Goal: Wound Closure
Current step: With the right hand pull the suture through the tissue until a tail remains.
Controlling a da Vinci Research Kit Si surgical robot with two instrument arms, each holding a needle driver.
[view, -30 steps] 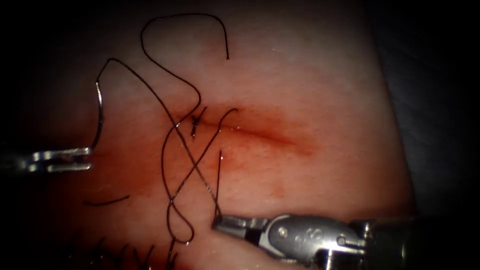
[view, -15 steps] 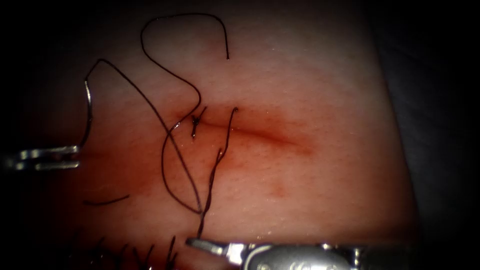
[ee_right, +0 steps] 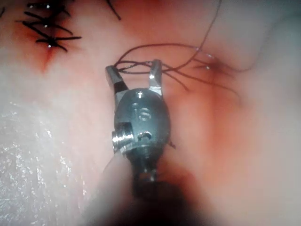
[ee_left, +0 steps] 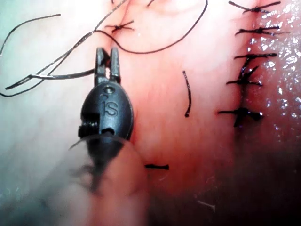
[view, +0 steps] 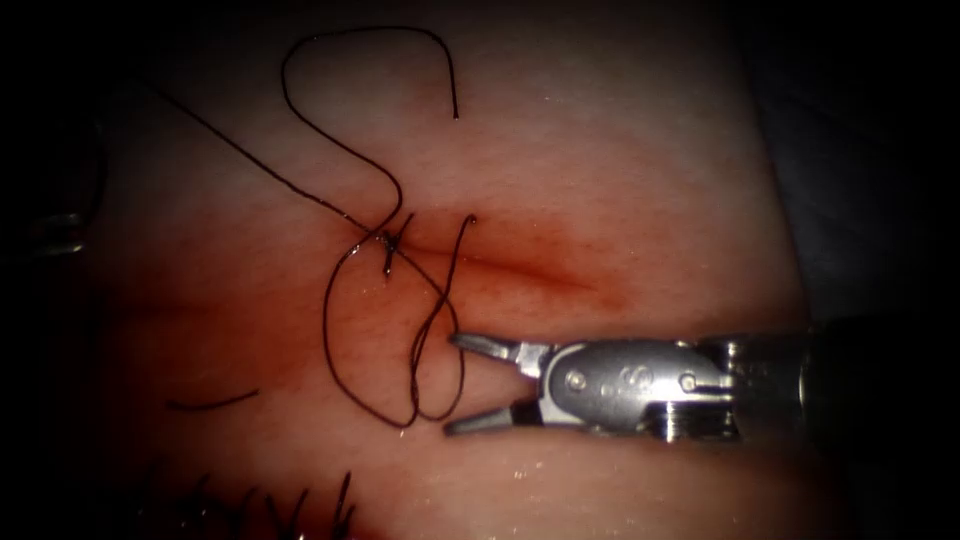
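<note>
The right hand (view: 452, 383) gapes wide, empty, beside looped thread (view: 330, 330); the left hand (ee_left: 106, 60) grips the needle (ee_left: 61, 75) above the tissue (view: 620, 180).

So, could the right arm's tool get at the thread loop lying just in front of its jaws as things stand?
Probably yes: the right tool has its jaws open, holding nothing, and the thread loop lies on the tissue right at its tips with nothing between.

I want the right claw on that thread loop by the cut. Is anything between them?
Nothing visible. The right claw is open and empty, with the thread loop at its tips, lying on the tissue. The left claw holds the needle near one end, out of the tissue.
</note>
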